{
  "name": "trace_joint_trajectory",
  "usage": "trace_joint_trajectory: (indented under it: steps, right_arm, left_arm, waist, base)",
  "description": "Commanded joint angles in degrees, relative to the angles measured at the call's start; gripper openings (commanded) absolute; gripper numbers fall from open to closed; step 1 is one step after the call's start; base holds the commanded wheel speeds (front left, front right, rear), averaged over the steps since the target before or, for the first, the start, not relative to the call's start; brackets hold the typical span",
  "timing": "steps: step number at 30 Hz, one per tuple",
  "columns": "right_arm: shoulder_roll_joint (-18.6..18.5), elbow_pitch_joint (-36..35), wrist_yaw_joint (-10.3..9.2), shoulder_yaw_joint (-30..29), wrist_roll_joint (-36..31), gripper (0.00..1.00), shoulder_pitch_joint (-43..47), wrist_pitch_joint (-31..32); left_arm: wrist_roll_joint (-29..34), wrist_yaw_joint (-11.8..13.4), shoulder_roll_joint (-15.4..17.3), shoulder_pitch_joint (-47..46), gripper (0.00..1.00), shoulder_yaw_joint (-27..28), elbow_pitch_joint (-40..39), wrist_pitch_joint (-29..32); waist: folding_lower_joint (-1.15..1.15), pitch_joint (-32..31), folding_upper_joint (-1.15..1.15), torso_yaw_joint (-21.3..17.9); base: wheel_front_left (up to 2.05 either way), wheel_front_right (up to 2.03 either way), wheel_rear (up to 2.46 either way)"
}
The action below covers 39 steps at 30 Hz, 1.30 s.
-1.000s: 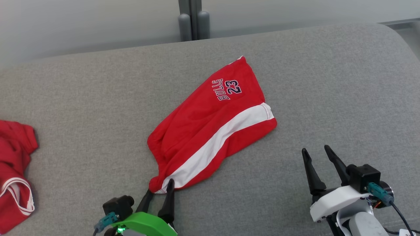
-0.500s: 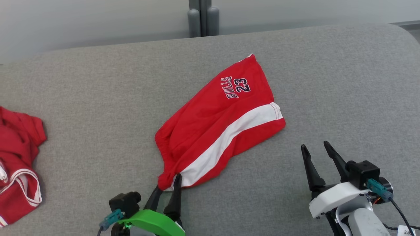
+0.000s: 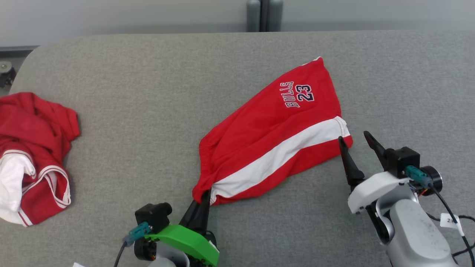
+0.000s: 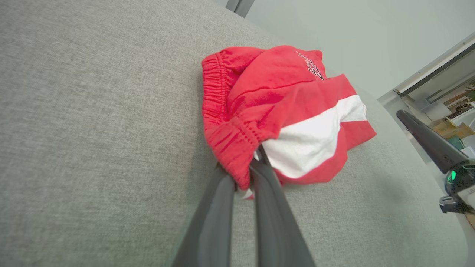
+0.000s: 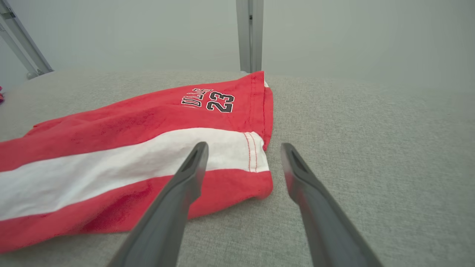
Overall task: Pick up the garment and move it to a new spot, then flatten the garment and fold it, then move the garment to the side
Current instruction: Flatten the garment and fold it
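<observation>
Red cotton shorts with a white side stripe and dark "BULLS 23" lettering point(image 3: 267, 129) lie slantwise near the middle of a broad grey woven upholstered surface point(image 3: 148, 92); judging by that, the task has barely begun, since all the cloth is down on the surface and nothing is lifted, so the carry to a new spot, the flattening, the fold and the move aside are all left; the surface has rounded far corners and runs wide on both sides of the shorts; behind it stand a pale blank wall and a grey upright post point(image 3: 264, 15); a crumpled red-and-white garment point(image 3: 33, 148) sits well apart at the left edge; the right gripper point(image 3: 353, 136) on its white mount hangs with fingers spread, one tip just at the hem corner by the stripe, gripping nothing; the green-bodied left gripper point(image 3: 203, 200) has its fingers pressed together, pinching the gathered elastic waistband corner nearest the robot.
</observation>
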Motion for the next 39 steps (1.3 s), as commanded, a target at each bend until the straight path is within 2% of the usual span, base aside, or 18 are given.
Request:
trace_joint_trajectory:
  steps: [1, 5, 11, 12, 13, 14, 15, 16, 22, 28, 32, 39]
  right_arm:
    - [-0.3, 2.0, -0.06, -0.1, -0.3, 1.0, -2.0, 0.0]
    - [-1.0, 9.6, -0.06, 0.1, -0.8, 1.0, -8.0, 0.0]
    - [-1.3, 16.6, -0.06, -0.5, 0.5, 1.0, -12.8, 0.0]
    - [-1.2, 17.3, -0.06, -0.3, 0.8, 0.96, -13.2, 0.0]
    - [-1.2, 18.0, -0.06, -0.2, 1.1, 0.76, -13.7, 0.0]
    - [-1.2, 18.4, -0.06, 0.0, 1.2, 0.49, -14.0, 0.0]
    - [-1.3, 18.7, -0.06, 0.2, 1.3, 0.17, -14.2, 0.0]
    - [-1.3, 19.0, -0.06, 0.2, 1.6, 0.0, -14.2, 0.0]
    - [-1.7, 13.3, -0.07, -0.6, 3.1, 0.0, -12.1, 0.0]
    - [-1.7, 1.0, -0.07, -1.7, 7.2, 0.0, -6.9, 0.0]
    - [-3.1, -7.7, -0.06, -0.6, 10.1, 0.0, -4.0, 0.0]
    - [-8.0, -20.8, -0.08, 0.5, 15.7, 0.0, -2.7, 0.0]
  left_arm:
    - [0.7, -0.2, 0.6, -1.4, 0.0, -0.5, -0.2, 0.0]
    - [0.7, -0.2, 1.4, -2.8, 0.0, -3.6, -0.5, 0.0]
    - [0.6, -0.2, 1.5, -3.6, 0.0, -4.3, -0.8, 0.0]
    - [0.6, -0.2, 1.4, -3.6, 0.0, -4.4, -0.9, 0.0]
    - [0.7, -0.2, 1.3, -3.7, 0.0, -4.4, -1.0, 0.0]
    - [0.8, -0.2, 1.3, -3.7, 0.0, -4.5, -1.1, 0.0]
    - [0.8, -0.2, 1.3, -3.8, 0.0, -4.5, -1.1, 0.0]
    - [0.8, -0.2, 1.2, -3.8, 0.0, -4.5, -1.1, 0.0]
    - [1.7, -0.2, 1.9, -3.5, 0.0, -3.8, -2.0, 0.0]
    - [4.4, -0.2, 4.5, -4.2, 0.0, -2.7, -8.1, 0.0]
    - [6.3, -0.2, 8.3, -6.3, 0.0, -1.2, -13.8, 0.0]
    - [7.0, -0.1, 17.5, -15.1, 0.0, -1.2, -22.4, 0.0]
  waist:
    - [0.0, 2.0, 0.0, 2.6]
    - [0.0, 3.7, 0.0, 4.1]
    - [0.0, 5.4, 0.0, 5.0]
    - [0.0, 5.6, 0.0, 5.0]
    - [0.0, 5.8, 0.0, 5.0]
    - [0.0, 5.9, 0.0, 5.0]
    - [0.0, 6.0, 0.0, 5.0]
    - [0.0, 6.1, 0.0, 5.0]
    - [0.0, 5.0, 0.0, 4.5]
    - [0.0, 0.9, 0.0, 3.3]
    - [0.0, -2.8, 0.0, 1.6]
    - [0.0, -7.3, 0.0, -2.3]
  base:
    - [0.0, 0.0, 0.0]
    - [0.0, 0.0, 0.0]
    - [0.0, 0.0, 0.0]
    - [0.0, 0.0, 0.0]
    - [0.0, 0.0, 0.0]
    - [0.0, 0.0, 0.0]
    - [0.0, 0.0, 0.0]
    - [0.0, 0.0, 0.0]
    - [0.0, 0.0, 0.0]
    - [0.0, 0.0, 0.0]
    - [0.0, 0.0, 0.0]
    - [0.0, 0.0, 0.0]
